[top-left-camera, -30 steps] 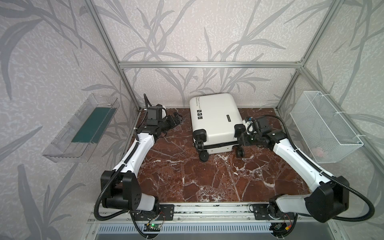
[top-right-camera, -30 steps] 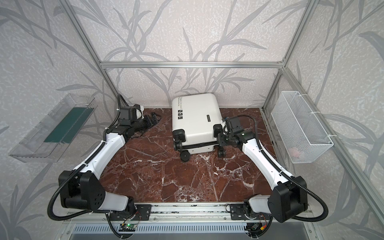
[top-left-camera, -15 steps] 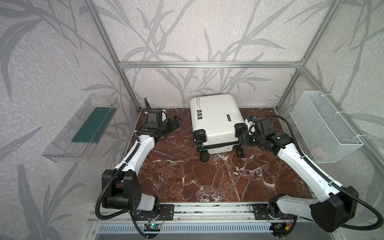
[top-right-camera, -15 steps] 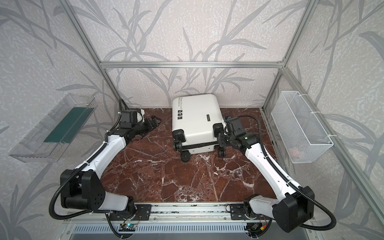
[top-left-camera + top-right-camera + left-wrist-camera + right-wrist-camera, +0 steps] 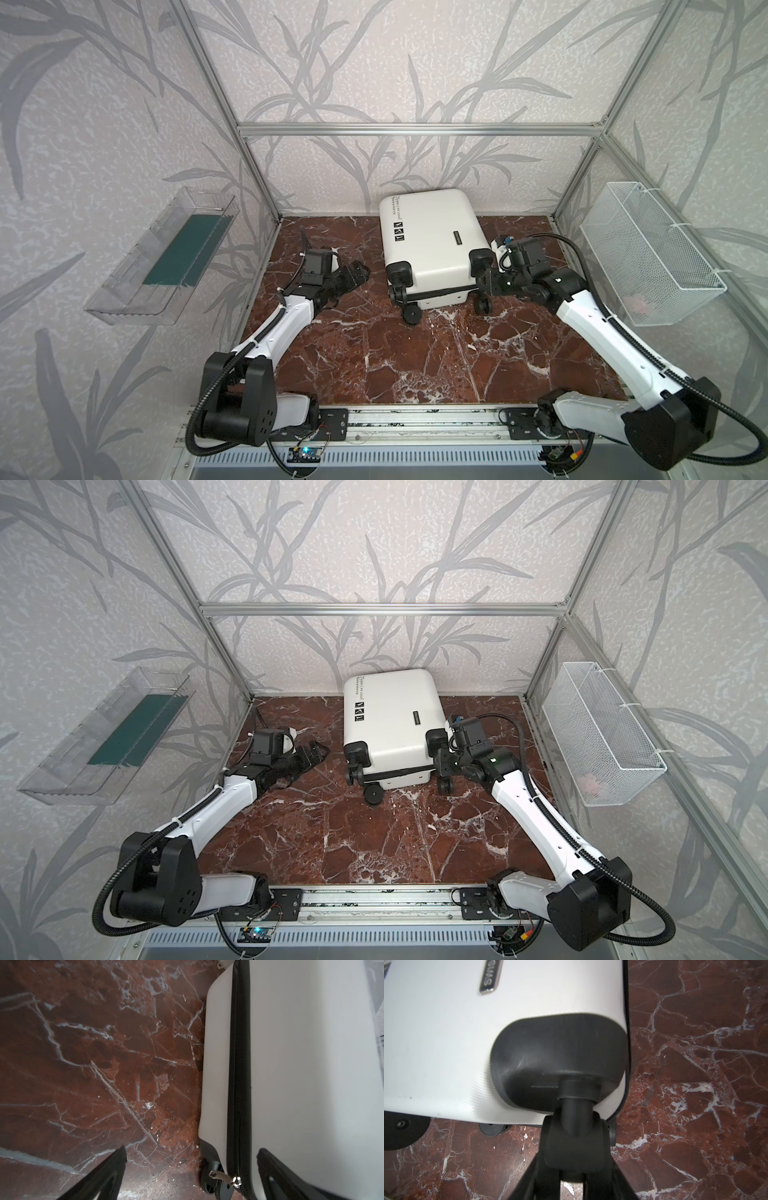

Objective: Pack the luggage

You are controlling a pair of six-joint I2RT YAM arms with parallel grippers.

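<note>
Robot lab cell, aluminium frame (image 5: 415, 129), leaf-patterned walls (image 5: 374, 62), marble-look tabletop (image 5: 415, 365), left arm (image 5: 291, 318) and right arm (image 5: 598, 328) on a rail (image 5: 415, 422)

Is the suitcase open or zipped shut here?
Shut: the luggage lies flat with both shells together, and the zipper runs closed along its visible side.

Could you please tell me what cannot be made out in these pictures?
- Contents of the luggage: hidden by its closed shell in every view.
- The pink thing in the wire basket: small and behind mesh in both top views.
- The lettering on the shell: too small in both top views.
- The badge in the right wrist view: cut off by the picture's edge.
</note>
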